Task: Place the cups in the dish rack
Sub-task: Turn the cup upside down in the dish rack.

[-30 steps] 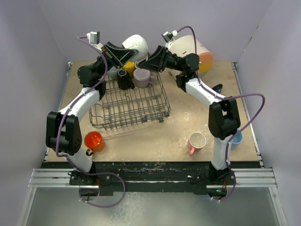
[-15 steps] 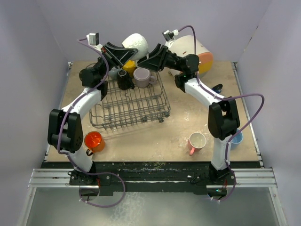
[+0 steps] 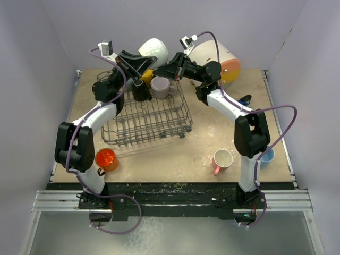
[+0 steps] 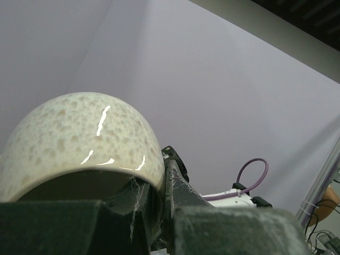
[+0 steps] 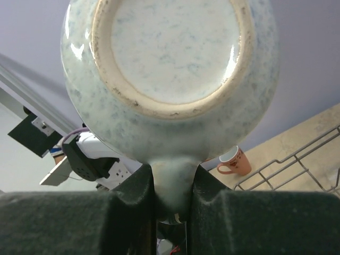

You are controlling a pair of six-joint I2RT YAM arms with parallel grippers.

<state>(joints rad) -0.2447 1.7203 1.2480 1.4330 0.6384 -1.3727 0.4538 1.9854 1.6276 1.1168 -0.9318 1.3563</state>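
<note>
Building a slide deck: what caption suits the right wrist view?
Right hand pinches the handle of a pale speckled mug, base facing the camera, dish rack beyond.

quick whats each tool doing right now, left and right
left tool: closed on the rim of the white mug.
right tool: closed on the handle of what looks like the same white mug.

The left arm (image 3: 101, 114) and right arm (image 3: 228, 106) are meeting at a white mug (image 3: 155, 49) raised over the far edge of the dish rack (image 3: 146, 122).
</note>
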